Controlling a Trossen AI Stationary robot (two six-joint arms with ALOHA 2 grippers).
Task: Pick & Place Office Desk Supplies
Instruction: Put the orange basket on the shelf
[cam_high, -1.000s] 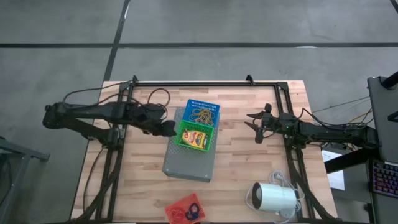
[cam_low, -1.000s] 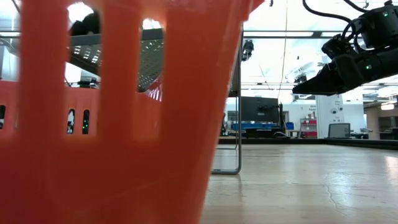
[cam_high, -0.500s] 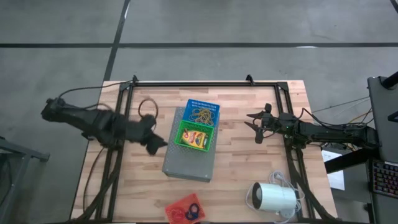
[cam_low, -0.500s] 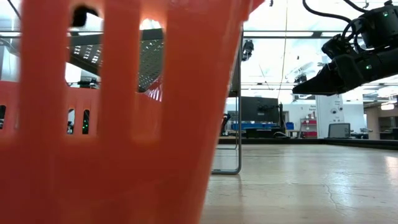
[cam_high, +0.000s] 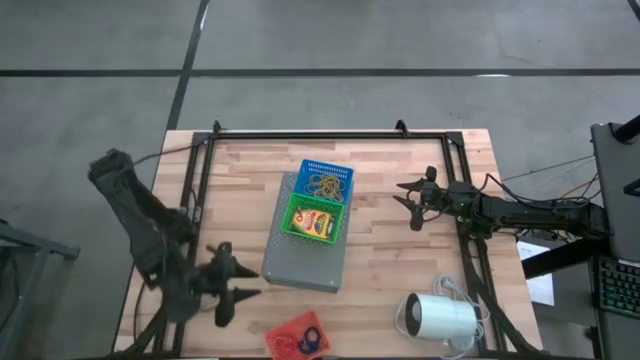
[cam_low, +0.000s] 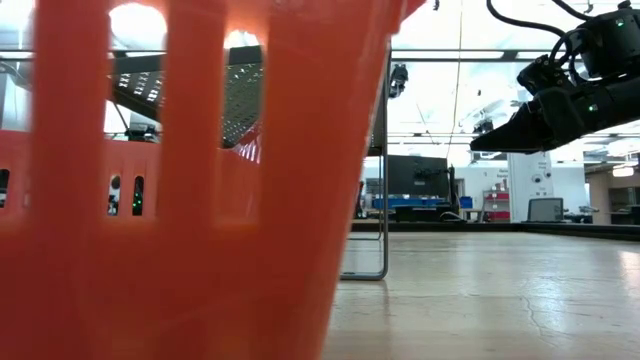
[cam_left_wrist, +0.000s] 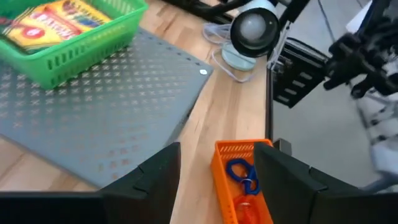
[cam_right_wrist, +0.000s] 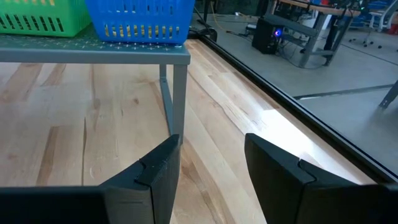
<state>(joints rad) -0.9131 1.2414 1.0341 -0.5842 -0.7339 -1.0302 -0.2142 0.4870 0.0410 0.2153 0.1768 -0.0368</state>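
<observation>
A yellow crayon box (cam_high: 316, 221) lies in a green basket (cam_high: 296, 231), and tan rubber bands (cam_high: 326, 184) lie in a blue basket (cam_high: 341, 171). Both baskets stand on the grey perforated slab (cam_high: 300, 265). Red- and blue-handled scissors lie in an orange basket (cam_high: 283, 337) at the table's near edge. My left gripper (cam_high: 238, 282) hangs open near the table's near-left corner, left of the orange basket, with nothing between its fingers (cam_left_wrist: 149, 180). My right gripper (cam_high: 412, 203) waits open at the right, above the table.
A white cylinder with a cord (cam_high: 440, 318) lies at the near right. A black frame (cam_high: 330, 134) runs round the table's far and side edges. The slab stands on thin legs (cam_right_wrist: 177, 93). In the low view the orange basket (cam_low: 200, 200) fills the left half.
My left gripper has swung from the slab's left side, beside the green basket, toward the table's near-left corner, rolling about its own axis as it went. It carries nothing. Baskets and supplies have stayed put.
</observation>
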